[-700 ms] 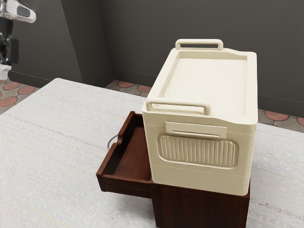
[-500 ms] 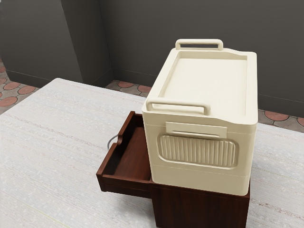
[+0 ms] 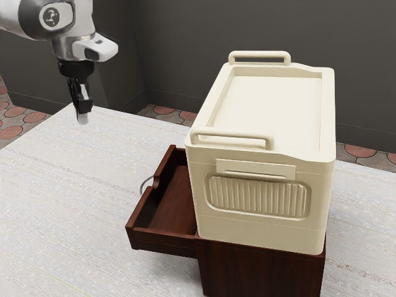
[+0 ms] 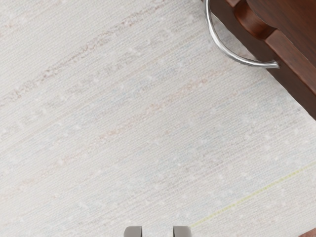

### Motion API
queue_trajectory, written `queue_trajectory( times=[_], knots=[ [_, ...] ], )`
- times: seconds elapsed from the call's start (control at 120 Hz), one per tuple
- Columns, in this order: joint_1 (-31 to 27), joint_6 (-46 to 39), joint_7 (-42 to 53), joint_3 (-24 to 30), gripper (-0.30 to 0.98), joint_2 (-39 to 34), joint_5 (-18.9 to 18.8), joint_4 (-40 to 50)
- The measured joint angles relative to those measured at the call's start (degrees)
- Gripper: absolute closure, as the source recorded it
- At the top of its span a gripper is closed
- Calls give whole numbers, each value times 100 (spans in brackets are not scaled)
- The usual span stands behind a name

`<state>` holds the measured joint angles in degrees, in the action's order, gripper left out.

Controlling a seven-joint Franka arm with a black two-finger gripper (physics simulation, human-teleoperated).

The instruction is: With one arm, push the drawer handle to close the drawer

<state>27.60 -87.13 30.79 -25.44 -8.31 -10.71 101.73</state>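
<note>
1. Dark grey walls [image 3: 247, 28] stand behind a floor [image 3: 167, 112] of reddish tiles; in front lies one pale, streaked surface [image 3: 55, 185], its far edge slanting down toward the exterior view's right from a corner near that view's upper left.
2. One dark brown cabinet [image 3: 260, 272] stands on the surface, with one cream box [image 3: 272, 111] on top. The box has two raised bars on its upper rim, and its ribbed panel faces the exterior camera.
3. The cabinet's one drawer [image 3: 176, 207] is pulled out, over the surface, toward the exterior view's left. Its front board's long axis runs from near to far, leaning toward the exterior view's right at the far end.
4. One curved metal handle [image 3: 146, 184] bows outward from that front board, beside the notch in the board's top edge, facing the exterior view's left.
5. The arm [image 3: 74, 28] comes in at the exterior view's upper left. Its two fingers [image 3: 83, 117] point down, apart from each other, with an open gap between their tips.
6. They are well apart from the handle; a bare stretch of surface shows between, giving sideways room along the drawer's front.
</note>
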Motion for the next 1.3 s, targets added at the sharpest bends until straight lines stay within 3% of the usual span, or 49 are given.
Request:
queue_trajectory(
  times=[0.092,0.217,0.55,0.958,1.3],
  knots=[
    [-358,-736,340,347,75,-25,38,611],
    [-474,-1720,795,417,77,-27,66,1375],
    [-192,-3622,1936,279,78,15,77,2578],
    [180,-4895,2866,119,79,297,76,3030],
    [582,-5330,3287,117,79,417,180,3035]
  ],
)
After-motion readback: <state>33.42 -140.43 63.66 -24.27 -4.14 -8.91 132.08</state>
